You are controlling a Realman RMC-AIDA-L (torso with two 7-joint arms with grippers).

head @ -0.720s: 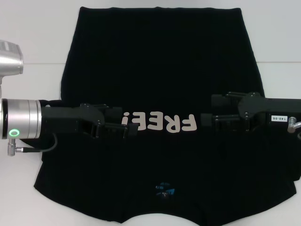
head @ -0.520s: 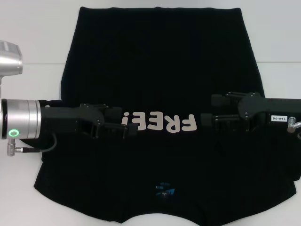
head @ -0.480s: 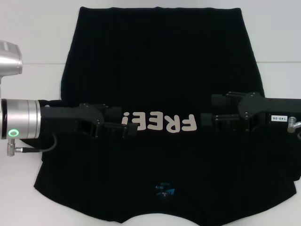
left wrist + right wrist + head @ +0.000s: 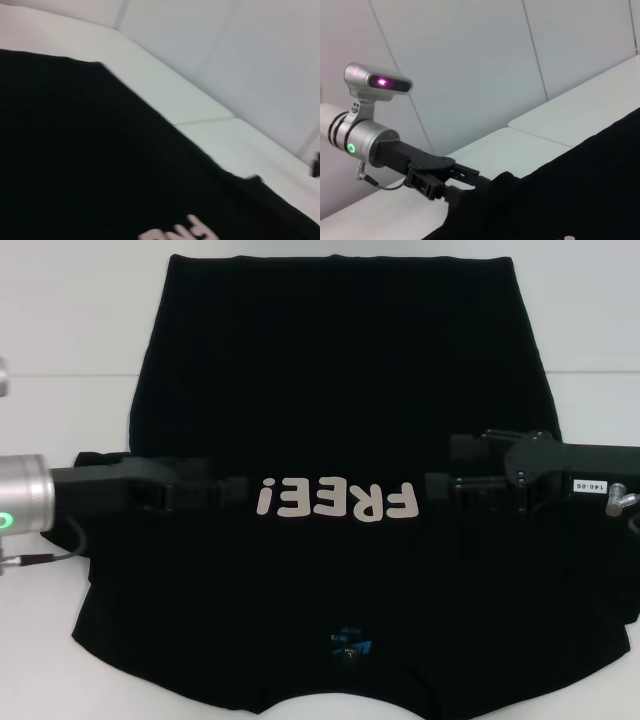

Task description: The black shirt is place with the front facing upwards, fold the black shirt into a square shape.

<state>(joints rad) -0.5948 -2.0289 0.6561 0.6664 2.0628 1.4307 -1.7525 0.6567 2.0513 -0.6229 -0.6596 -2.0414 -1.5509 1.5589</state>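
Note:
The black shirt (image 4: pixel 340 390) lies flat on the white table, front up. Its pale "FREE!" lettering (image 4: pixel 336 501) reads upside down in the head view, and the blue neck label (image 4: pixel 346 645) is near the table's front edge. My left gripper (image 4: pixel 232 492) hovers low over the shirt just left of the lettering. The right wrist view shows it (image 4: pixel 472 179) with its fingers apart and holding nothing, beside a small raised hump of cloth. My right gripper (image 4: pixel 440 486) is over the shirt just right of the lettering. The left wrist view shows the shirt (image 4: pixel 90 160) and part of the lettering.
The white table (image 4: pixel 70 320) shows around the shirt on the left, right and far sides, with a seam line across it. A pale wall (image 4: pixel 470 60) stands behind the table. The shirt's neckline reaches the table's front edge.
My left arm has drawn back to the left, away from the lettering, and its wrist has turned. My right gripper has barely shifted. The shirt has not moved.

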